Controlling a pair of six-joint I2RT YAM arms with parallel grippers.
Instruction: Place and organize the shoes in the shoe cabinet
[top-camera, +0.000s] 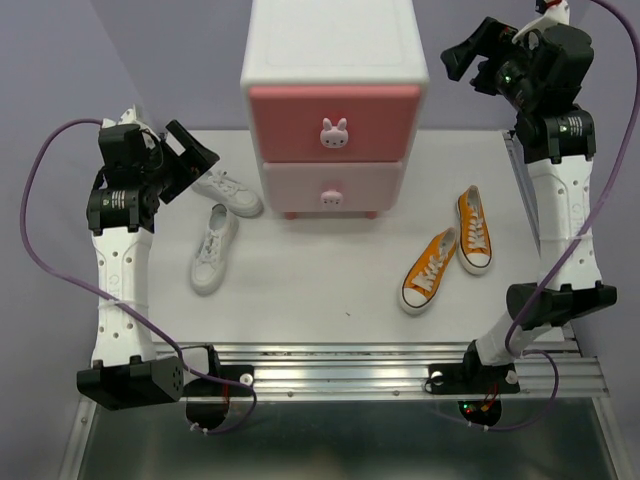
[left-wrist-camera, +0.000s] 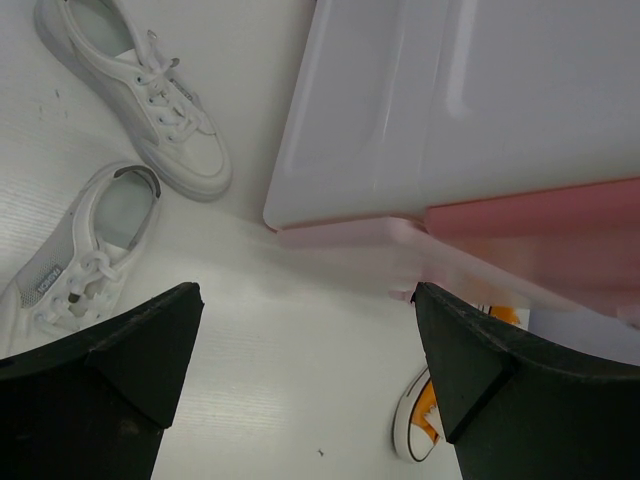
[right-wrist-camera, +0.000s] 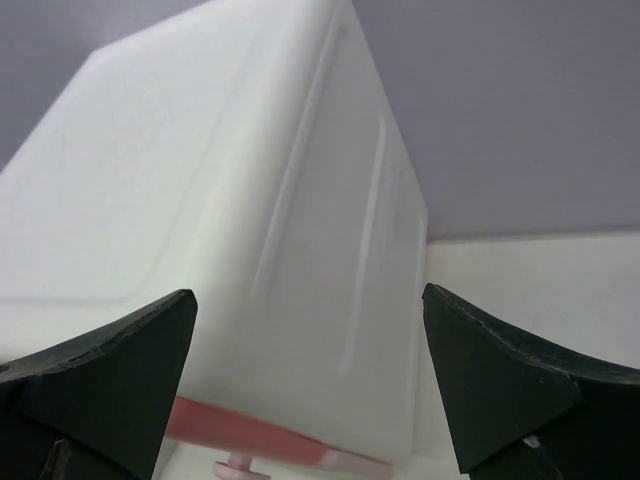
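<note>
The shoe cabinet (top-camera: 335, 60) stands at the back middle of the table. Its darker pink upper drawer (top-camera: 300, 118) and pale pink lower drawer (top-camera: 295, 185) both look shut. Two white shoes (top-camera: 228, 190) (top-camera: 213, 250) lie left of it, and two orange shoes (top-camera: 430, 270) (top-camera: 474, 230) lie to its right. My left gripper (top-camera: 195, 155) is open and empty, raised beside the white shoes. My right gripper (top-camera: 465, 60) is open and empty, high by the cabinet's right side. The left wrist view shows both white shoes (left-wrist-camera: 150, 110) (left-wrist-camera: 80, 260), the cabinet (left-wrist-camera: 450, 110) and one orange toe (left-wrist-camera: 425, 425).
The right wrist view shows the cabinet's white side wall (right-wrist-camera: 250, 230) and the upper drawer's edge (right-wrist-camera: 240, 435) between my open fingers. A metal rail (top-camera: 350, 365) runs along the table's near edge. Purple walls close in the back and sides.
</note>
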